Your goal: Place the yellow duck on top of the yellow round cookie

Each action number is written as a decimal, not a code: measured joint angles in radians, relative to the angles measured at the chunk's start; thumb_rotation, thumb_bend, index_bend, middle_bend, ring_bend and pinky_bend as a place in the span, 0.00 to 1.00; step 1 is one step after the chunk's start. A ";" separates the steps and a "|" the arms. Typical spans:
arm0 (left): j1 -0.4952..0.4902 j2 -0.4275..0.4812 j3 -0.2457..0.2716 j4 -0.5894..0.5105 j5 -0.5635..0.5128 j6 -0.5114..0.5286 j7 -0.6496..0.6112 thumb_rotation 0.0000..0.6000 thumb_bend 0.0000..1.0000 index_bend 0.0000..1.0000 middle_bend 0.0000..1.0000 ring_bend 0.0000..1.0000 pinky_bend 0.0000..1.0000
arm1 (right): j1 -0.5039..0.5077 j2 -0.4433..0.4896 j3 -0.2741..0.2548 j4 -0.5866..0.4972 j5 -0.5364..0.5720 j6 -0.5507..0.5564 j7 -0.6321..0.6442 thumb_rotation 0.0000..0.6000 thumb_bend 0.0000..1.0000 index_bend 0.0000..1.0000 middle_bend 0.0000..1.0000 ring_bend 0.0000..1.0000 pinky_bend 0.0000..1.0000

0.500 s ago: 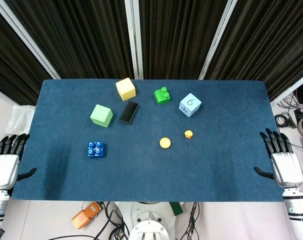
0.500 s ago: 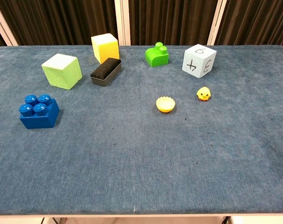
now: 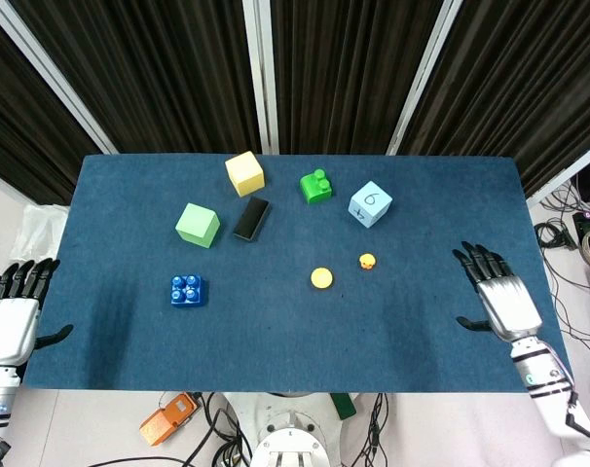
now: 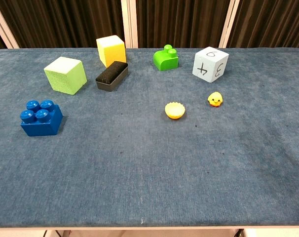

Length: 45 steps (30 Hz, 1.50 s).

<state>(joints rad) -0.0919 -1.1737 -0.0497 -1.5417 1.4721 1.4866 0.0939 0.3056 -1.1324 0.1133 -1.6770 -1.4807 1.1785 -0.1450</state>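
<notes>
Progress on the task is almost nothing: the yellow duck (image 3: 368,261) stands on the blue table cloth (image 3: 276,331), and the yellow round cookie (image 3: 321,278) lies near it with nothing on top. The two are close together but do not touch.

The right hand (image 3: 499,295) is above the right part of the table, empty, with its fingers (image 3: 475,259) stretched and apart. The duck is ahead of these fingertips and toward the middle of the table, well apart from them; the cookie is beyond the duck on the same side, so farther from the fingers. The left hand (image 3: 11,316) is at the left edge of the table, also empty with fingers apart, and both things are far away from it. The chest view shows no hand at all.

In my judgement, everything is left to do: to reach the duck, to take it between the fingers, to lift it, to carry it the short way to the cookie and to set it down on top. The duck is small, so the grasp will probably need care.
</notes>
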 measured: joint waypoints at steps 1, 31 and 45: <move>0.001 0.000 0.000 0.000 0.000 0.000 0.000 1.00 0.02 0.07 0.07 0.04 0.00 | 0.025 -0.008 0.010 0.001 0.020 -0.037 -0.010 1.00 0.07 0.05 0.06 0.01 0.20; 0.032 -0.018 0.006 0.042 -0.036 0.001 -0.031 1.00 0.02 0.07 0.07 0.04 0.00 | 0.476 -0.499 0.104 0.504 0.432 -0.442 -0.176 1.00 0.35 0.49 0.15 0.11 0.25; 0.041 -0.026 0.005 0.059 -0.045 0.000 -0.044 1.00 0.02 0.07 0.07 0.04 0.00 | 0.495 -0.545 0.092 0.567 0.412 -0.419 -0.144 1.00 0.48 0.66 0.19 0.15 0.26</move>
<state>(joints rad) -0.0504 -1.1993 -0.0445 -1.4824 1.4268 1.4870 0.0497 0.8001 -1.6778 0.2054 -1.1100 -1.0687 0.7597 -0.2891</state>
